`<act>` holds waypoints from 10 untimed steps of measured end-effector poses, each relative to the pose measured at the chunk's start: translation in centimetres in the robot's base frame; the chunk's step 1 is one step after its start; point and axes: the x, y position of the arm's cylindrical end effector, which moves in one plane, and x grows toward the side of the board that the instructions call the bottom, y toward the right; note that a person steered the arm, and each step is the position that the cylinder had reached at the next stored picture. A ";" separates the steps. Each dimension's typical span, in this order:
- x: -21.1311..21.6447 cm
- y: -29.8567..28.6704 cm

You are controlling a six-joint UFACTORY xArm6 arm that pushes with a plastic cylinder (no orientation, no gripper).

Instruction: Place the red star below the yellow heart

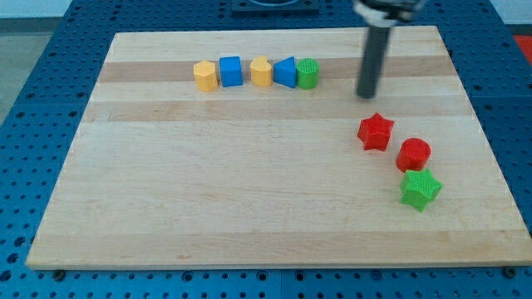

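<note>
My tip (pixel 366 95) sits just above the red star (pixel 376 131) toward the view's top, apart from it; the rod has no jaws and holds nothing. The star lies at the view's right, next to a red round block (pixel 413 154) and a green star (pixel 421 189), well apart from the yellow heart (pixel 261 71) in the top row, between the blue square block (pixel 231 71) and the blue wedge (pixel 286 72). I judge I should swing round to the star's right side and push it leftward steadily through its centre, stopping beneath the heart without disturbing the row.
</note>
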 end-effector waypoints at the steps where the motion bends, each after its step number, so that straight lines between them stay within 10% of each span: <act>1: 3.2 4.0; 4: 9.4 -0.6; 10: 3.7 -11.5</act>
